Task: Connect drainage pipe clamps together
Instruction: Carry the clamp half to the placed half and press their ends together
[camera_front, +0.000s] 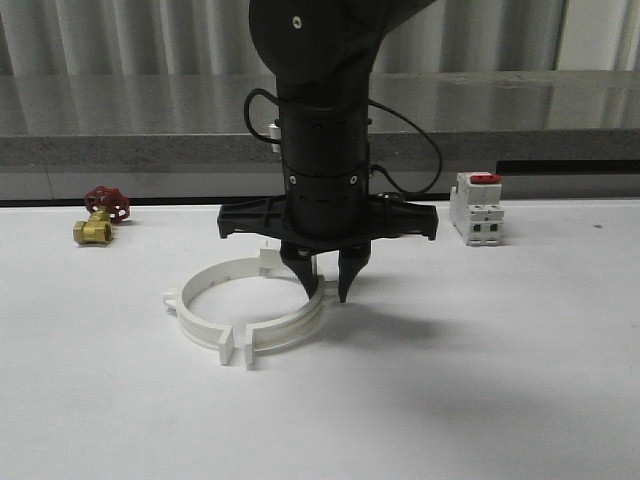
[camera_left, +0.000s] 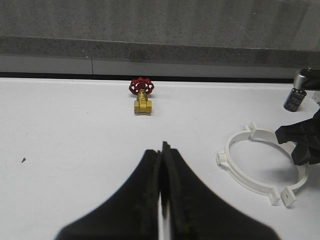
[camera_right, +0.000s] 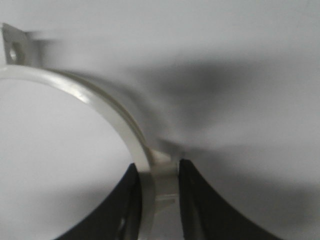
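Two white drainage pipe clamps lie on the white table as one ring. The left half (camera_front: 195, 310) and the right half (camera_front: 290, 325) have their front tabs (camera_front: 240, 347) side by side with a thin gap between them. My right gripper (camera_front: 325, 280) points straight down over the right half. In the right wrist view my right gripper (camera_right: 157, 175) is shut on that half's band (camera_right: 100, 100), one finger inside the ring and one outside. My left gripper (camera_left: 161, 150) is shut with nothing in it, apart from the ring (camera_left: 245, 175).
A brass valve with a red handwheel (camera_front: 100, 215) lies at the back left, ahead of the left gripper (camera_left: 142, 97). A white breaker with a red switch (camera_front: 475, 208) stands at the back right. A grey ledge (camera_front: 500, 150) bounds the table's far edge.
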